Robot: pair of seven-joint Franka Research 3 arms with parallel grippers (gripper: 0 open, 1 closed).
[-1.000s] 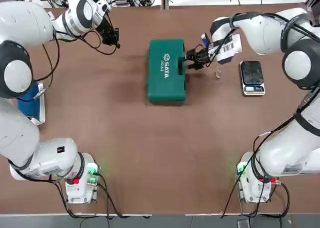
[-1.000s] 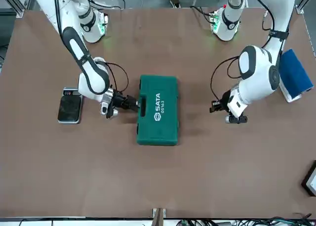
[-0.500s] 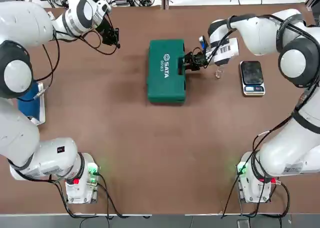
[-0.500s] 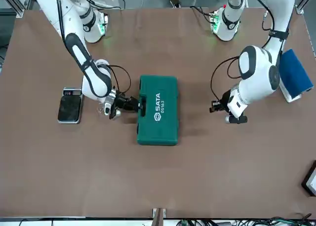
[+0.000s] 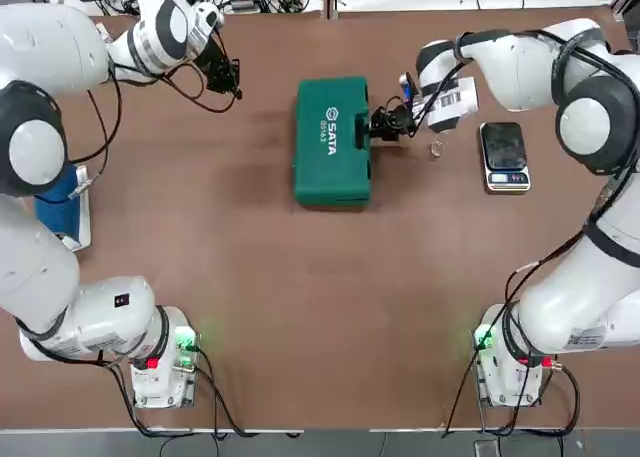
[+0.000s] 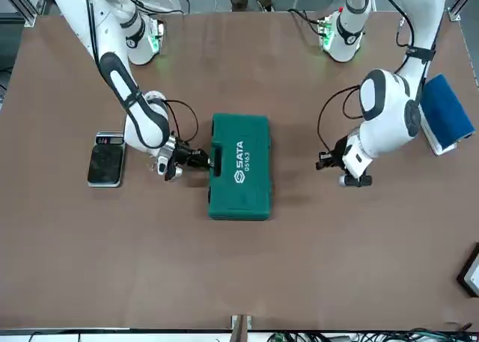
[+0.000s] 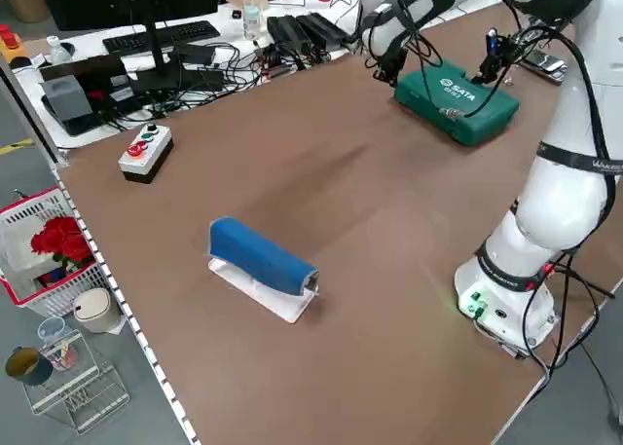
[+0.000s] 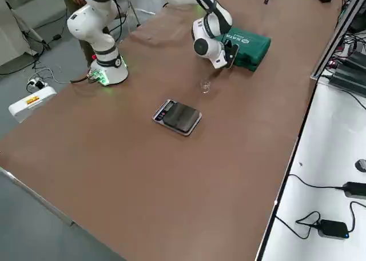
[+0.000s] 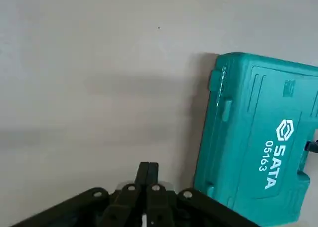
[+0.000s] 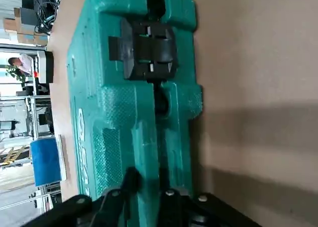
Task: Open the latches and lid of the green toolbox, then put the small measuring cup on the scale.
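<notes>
The green toolbox (image 5: 333, 140) lies flat with its lid (image 6: 239, 166) down, SATA logo up. My right gripper (image 5: 379, 127) is at its handle edge, and its fingers (image 10: 130, 180) pinch the rim there. One dark latch (image 10: 146, 48) shows farther along that edge; I cannot tell whether another lies between the fingers. The small measuring cup (image 5: 436, 149) stands upright on the table between the toolbox and the scale (image 5: 503, 155), just behind my right wrist. My left gripper (image 5: 228, 80) hangs shut and holds nothing, off the toolbox's far left corner.
A blue block on a white base (image 5: 62, 202) sits at the table's left edge. A grey box with coloured buttons (image 7: 146, 151) stands at the far left corner. Keyboards and cables lie on the benches past the table's far edge (image 7: 243, 36).
My right gripper's fingers have narrowed from wide apart onto the toolbox's handle edge, and the wrist has edged closer to the case. The left arm has moved slightly.
</notes>
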